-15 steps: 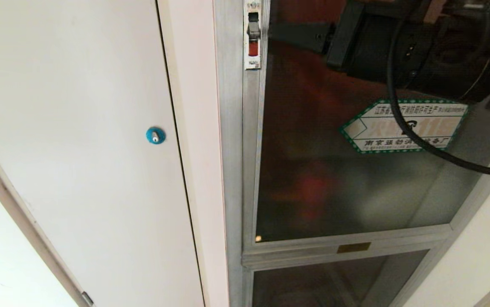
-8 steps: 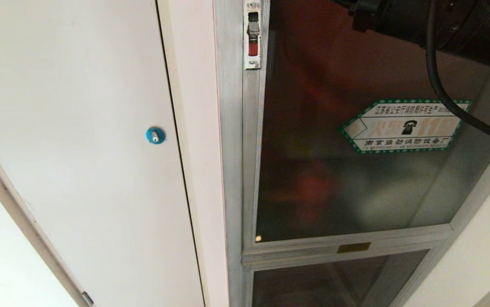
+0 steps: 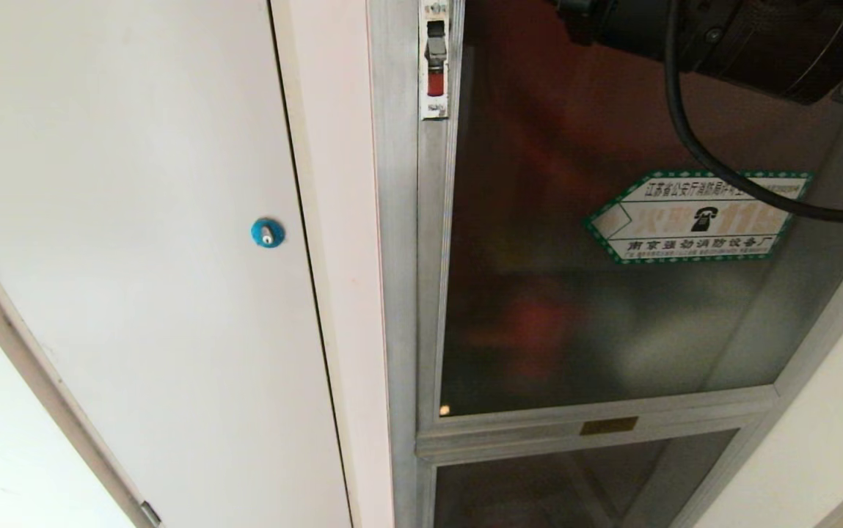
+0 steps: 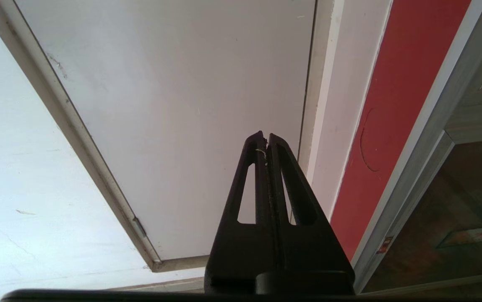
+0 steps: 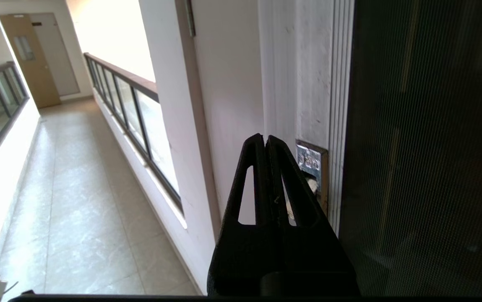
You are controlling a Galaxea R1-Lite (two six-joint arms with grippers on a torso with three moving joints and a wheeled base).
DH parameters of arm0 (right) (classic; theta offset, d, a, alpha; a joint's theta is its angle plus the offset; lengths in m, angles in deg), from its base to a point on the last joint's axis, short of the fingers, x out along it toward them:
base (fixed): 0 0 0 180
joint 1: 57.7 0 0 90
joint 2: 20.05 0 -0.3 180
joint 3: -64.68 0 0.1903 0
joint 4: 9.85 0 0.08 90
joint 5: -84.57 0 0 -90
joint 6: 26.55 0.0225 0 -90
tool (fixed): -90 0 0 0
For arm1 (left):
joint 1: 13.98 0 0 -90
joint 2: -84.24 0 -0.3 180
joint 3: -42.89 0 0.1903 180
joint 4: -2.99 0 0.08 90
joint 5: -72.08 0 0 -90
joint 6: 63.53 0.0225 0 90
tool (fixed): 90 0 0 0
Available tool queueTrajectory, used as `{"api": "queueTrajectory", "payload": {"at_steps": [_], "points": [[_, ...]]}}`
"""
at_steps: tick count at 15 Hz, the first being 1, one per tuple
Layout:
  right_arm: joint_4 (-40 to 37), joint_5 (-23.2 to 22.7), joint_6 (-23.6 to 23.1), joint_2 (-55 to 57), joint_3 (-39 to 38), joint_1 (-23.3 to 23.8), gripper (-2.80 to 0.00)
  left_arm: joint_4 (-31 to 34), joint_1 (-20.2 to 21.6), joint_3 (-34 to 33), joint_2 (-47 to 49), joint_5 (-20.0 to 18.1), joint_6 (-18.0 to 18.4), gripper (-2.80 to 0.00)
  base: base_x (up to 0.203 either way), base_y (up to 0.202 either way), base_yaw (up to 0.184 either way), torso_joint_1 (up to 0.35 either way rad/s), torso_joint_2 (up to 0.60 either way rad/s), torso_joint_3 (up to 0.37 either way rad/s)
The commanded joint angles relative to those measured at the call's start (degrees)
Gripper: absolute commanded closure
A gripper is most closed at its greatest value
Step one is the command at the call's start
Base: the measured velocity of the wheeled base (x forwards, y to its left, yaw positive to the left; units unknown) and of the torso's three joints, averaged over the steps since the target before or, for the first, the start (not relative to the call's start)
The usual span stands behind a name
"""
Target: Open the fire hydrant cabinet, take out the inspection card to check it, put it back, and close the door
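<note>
Door (image 3: 612, 242) of the fire hydrant cabinet (image 3: 399, 293) shut flush in its frame, latch (image 3: 434, 62) with red mark at the frame's upper edge in the head view, green-edged sticker (image 3: 696, 218) on the tinted glass. Inspection card not seen; presumably inside behind the glass. Right gripper (image 5: 264, 142) raised near the top of the door, jaws closed and empty, tips aimed toward the cabinet's latch in the ribbed door frame (image 5: 341, 105); dark mesh-patterned glass alongside the jaws, not touching so far as could be told. Only the right arm's black body and cable (image 3: 692, 147) in the head view, crossing in front of the glass and sticker. Left gripper (image 4: 264, 138) parked low, jaws closed, empty, facing the white door (image 3: 135, 220) with blue lock (image 3: 268, 232). Risks judged: closed tips could slip off the small latch or press glass instead; cable draped over the panel might snag or drag as the door swings; latch close beside the jaws, so a misjudged approach could strike the frame.
</note>
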Motion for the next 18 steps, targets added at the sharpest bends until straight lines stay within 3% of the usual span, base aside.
{"api": "queueTrajectory", "payload": {"at_steps": [1, 18], "points": [[0.2, 0.0, 0.1, 1.9, 0.2, 0.0, 0.0, 0.0, 0.0, 0.0, 0.1, 0.0, 0.0, 0.0, 0.0, 0.0, 0.0, 0.0, 0.0, 0.0], [0.4, 0.5, 0.0, 6.5, 1.2, 0.5, 0.0, 0.0, 0.0, 0.0, 0.0, 0.0, 0.0, 0.0, 0.0, 0.0, 0.0, 0.0, 0.0, 0.0]]}}
